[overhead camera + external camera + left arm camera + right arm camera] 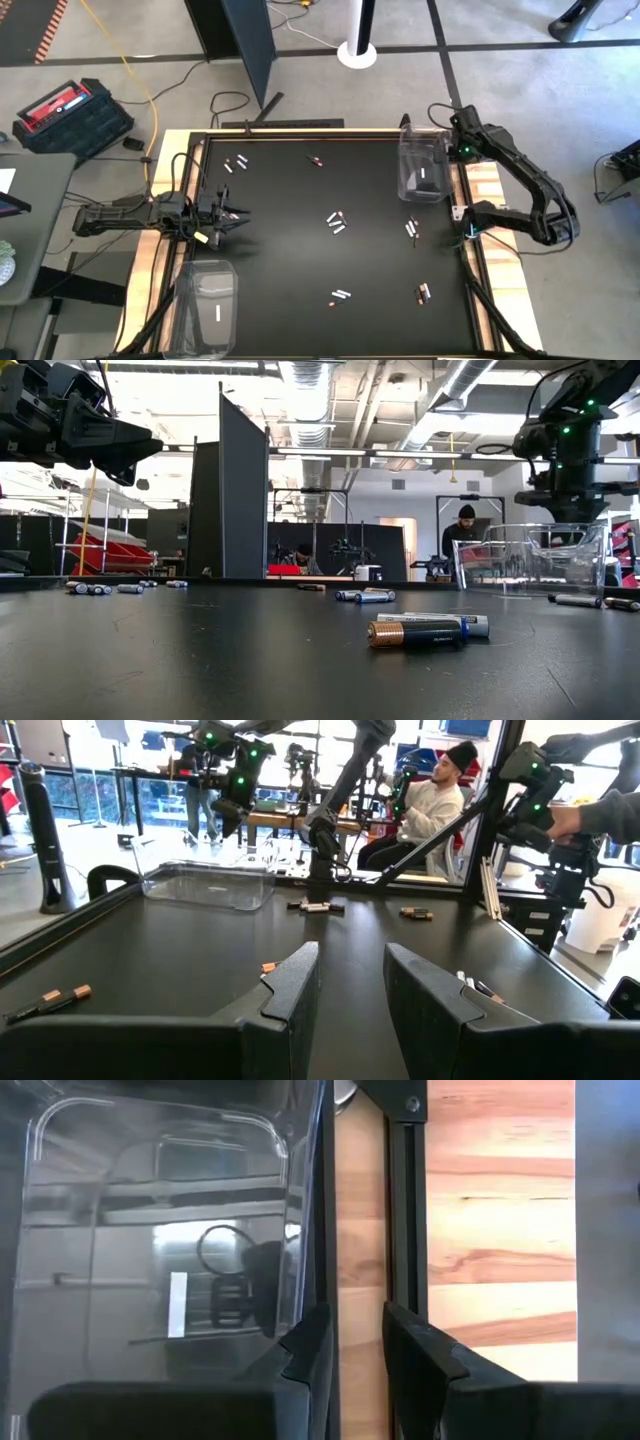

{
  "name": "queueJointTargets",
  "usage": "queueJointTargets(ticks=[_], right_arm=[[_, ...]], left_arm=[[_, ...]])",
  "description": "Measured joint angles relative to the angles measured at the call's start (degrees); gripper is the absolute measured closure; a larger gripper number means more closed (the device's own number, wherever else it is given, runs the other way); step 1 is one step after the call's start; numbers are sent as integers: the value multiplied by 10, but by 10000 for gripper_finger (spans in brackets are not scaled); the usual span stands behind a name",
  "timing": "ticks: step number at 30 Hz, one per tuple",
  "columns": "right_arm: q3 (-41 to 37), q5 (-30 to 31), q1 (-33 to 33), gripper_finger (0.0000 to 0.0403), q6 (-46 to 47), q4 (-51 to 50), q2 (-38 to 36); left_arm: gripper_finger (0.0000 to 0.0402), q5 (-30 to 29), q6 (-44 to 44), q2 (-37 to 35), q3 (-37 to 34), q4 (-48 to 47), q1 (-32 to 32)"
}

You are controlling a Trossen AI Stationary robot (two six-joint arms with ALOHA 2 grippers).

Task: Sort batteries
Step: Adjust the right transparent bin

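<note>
Small batteries lie scattered on the black table: a group at the middle (336, 222), some near the far left (236, 162), one at the far middle (316, 160), some on the right (412, 230), and two pairs near the front (341, 296) (423, 293). My left gripper (238, 218) (352, 982) hovers open above the table's left side, holding nothing. My right gripper (455, 150) (357, 1335) is open and empty, pointing down over the wooden right edge beside the far right clear bin (422, 165). That bin holds only a flat white label (178, 1302).
A second clear bin (207, 305) stands at the near left corner with only a flat white label (217, 312) in it. A raised dark frame (300, 131) rims the table. People sit at benches beyond the far edge (462, 530). Bare black surface lies between the battery groups.
</note>
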Motion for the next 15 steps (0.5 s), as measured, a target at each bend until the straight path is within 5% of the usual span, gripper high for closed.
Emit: queueJointTargets(ticks=[15], right_arm=[[10,-68,58,297,-32,-39,-13]], left_arm=[[290,0,0,0,0,0,0]])
